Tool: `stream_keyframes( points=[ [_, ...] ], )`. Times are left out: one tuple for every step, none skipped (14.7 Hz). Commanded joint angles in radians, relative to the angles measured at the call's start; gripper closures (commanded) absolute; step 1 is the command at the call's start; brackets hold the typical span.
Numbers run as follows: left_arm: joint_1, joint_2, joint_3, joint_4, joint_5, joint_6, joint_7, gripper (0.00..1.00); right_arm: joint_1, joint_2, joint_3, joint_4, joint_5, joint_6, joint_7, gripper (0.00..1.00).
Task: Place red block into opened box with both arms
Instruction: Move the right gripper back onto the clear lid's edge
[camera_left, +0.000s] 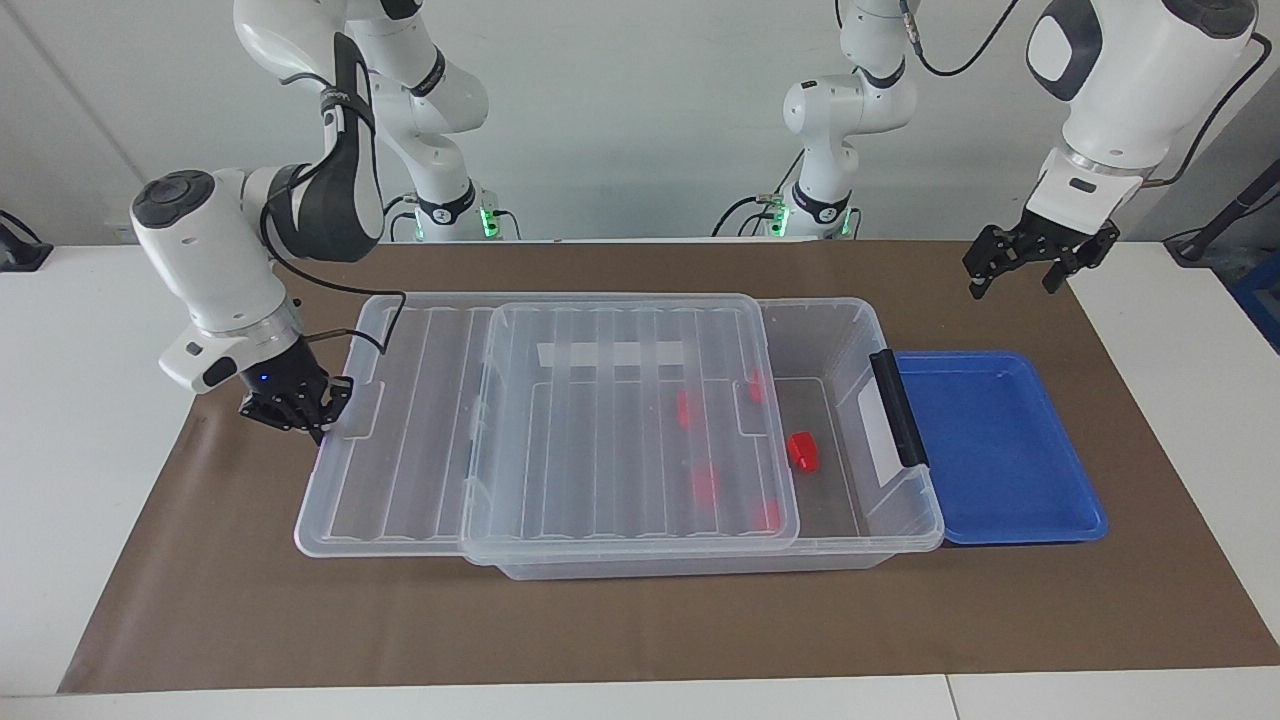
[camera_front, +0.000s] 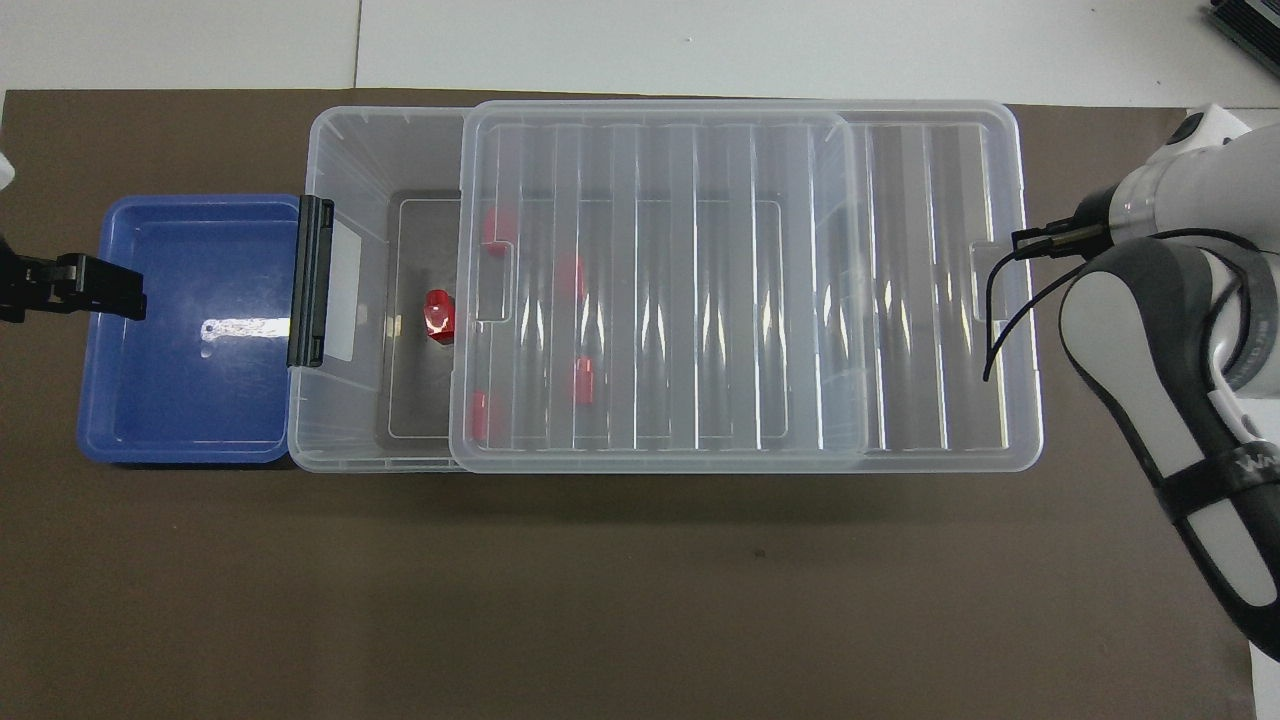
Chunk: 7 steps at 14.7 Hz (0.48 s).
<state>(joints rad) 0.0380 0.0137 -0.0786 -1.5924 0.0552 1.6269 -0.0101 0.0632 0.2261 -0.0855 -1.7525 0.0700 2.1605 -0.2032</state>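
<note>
The clear box (camera_left: 862, 330) (camera_front: 345, 150) lies along the brown mat. Its ribbed lid (camera_left: 420, 440) (camera_front: 900, 300) lies on top and leaves only the black-handle end uncovered. One red block (camera_left: 803, 452) (camera_front: 437, 315) shows in that gap. Other red blocks (camera_left: 705, 485) (camera_front: 583, 380) show dimly through the lid. My right gripper (camera_left: 295, 410) is shut and low, its tips against the lid's end edge at the right arm's end. My left gripper (camera_left: 1012, 285) (camera_front: 120, 290) hangs open and empty over the blue tray's outer end.
A shallow blue tray (camera_left: 1000, 440) (camera_front: 180, 400) with nothing in it butts against the box's handle end. Two slimmer white arms (camera_left: 440, 190) with green-lit bases stand at the robots' edge of the table. White tabletop borders the mat on all sides but the robots'.
</note>
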Motion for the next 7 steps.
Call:
stream_keyframes(
  points=[
    [-0.018, -0.017, 0.022, -0.009, -0.009, 0.001, 0.018, 0.00, 0.033, 0.010, 0.003, 0.002, 0.024, 0.018, 0.057, 1.00],
    [-0.018, -0.017, 0.022, -0.009, -0.009, -0.001, 0.019, 0.00, 0.044, 0.010, 0.003, 0.002, 0.024, 0.018, 0.074, 1.00],
    [-0.020, -0.017, 0.023, -0.009, -0.011, -0.001, 0.019, 0.00, 0.055, 0.009, 0.003, 0.002, 0.024, 0.018, 0.085, 1.00],
    [-0.020, -0.017, 0.023, -0.009, -0.012, -0.002, 0.019, 0.00, 0.067, 0.009, 0.003, 0.001, 0.025, 0.018, 0.099, 1.00],
    [-0.020, -0.017, 0.023, -0.009, -0.014, -0.002, 0.027, 0.00, 0.078, 0.009, 0.004, 0.001, 0.031, 0.018, 0.116, 1.00],
    [-0.020, -0.017, 0.023, -0.009, -0.015, -0.004, 0.036, 0.00, 0.090, 0.009, 0.004, 0.001, 0.042, 0.018, 0.132, 1.00],
    [-0.018, -0.017, 0.023, -0.009, -0.015, -0.004, 0.038, 0.00, 0.102, 0.009, 0.004, 0.001, 0.047, 0.018, 0.139, 1.00]
  ],
)
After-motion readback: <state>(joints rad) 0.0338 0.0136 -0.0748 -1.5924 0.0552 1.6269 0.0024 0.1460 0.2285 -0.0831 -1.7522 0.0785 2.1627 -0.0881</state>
